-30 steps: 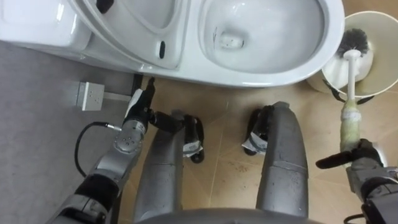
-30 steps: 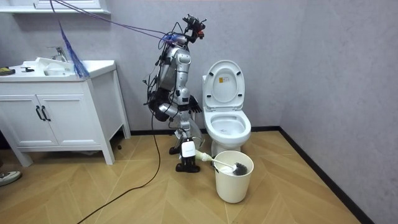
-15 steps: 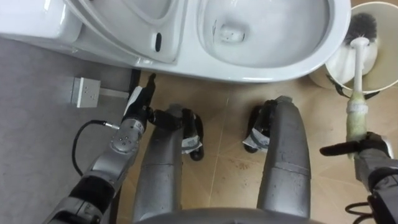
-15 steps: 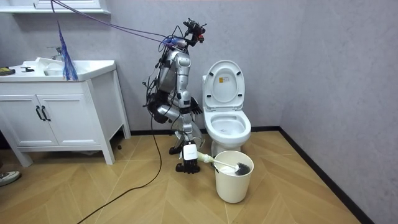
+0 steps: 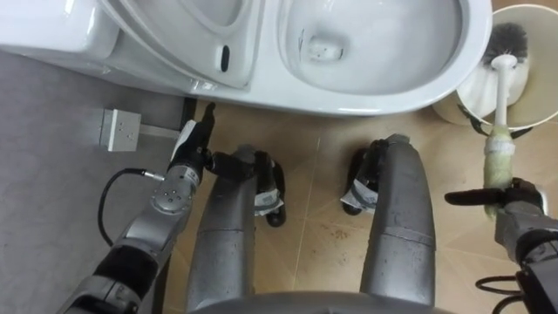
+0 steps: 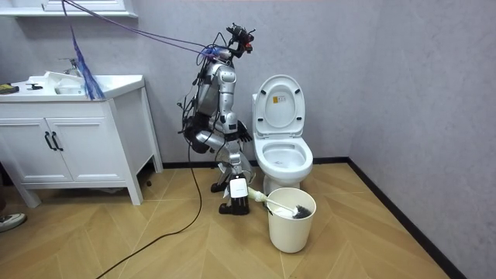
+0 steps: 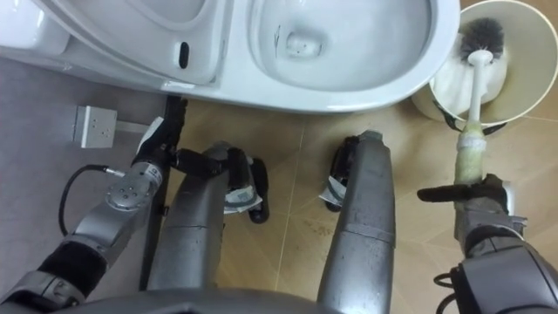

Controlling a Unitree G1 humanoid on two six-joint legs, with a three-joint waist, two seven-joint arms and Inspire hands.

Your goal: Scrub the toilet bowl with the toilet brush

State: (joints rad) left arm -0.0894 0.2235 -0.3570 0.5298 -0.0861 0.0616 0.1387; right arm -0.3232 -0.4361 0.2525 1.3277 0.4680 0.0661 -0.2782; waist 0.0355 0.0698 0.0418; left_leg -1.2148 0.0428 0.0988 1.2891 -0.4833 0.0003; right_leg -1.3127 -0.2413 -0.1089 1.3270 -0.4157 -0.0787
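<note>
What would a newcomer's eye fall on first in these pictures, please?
The white toilet, lid raised, stands just ahead of the robot. On the robot's right, the right hand grips a toilet brush by the handle, its dark bristle head down inside a cream bucket. The left hand hangs open beside the left leg.

The wooden floor [image 6: 155, 248] carries three things: the white toilet [image 6: 284, 164] at its back edge, a cream bucket [image 6: 291, 232] just before it, and, toward the room view's left, a white cabinet [image 6: 70, 151].
</note>
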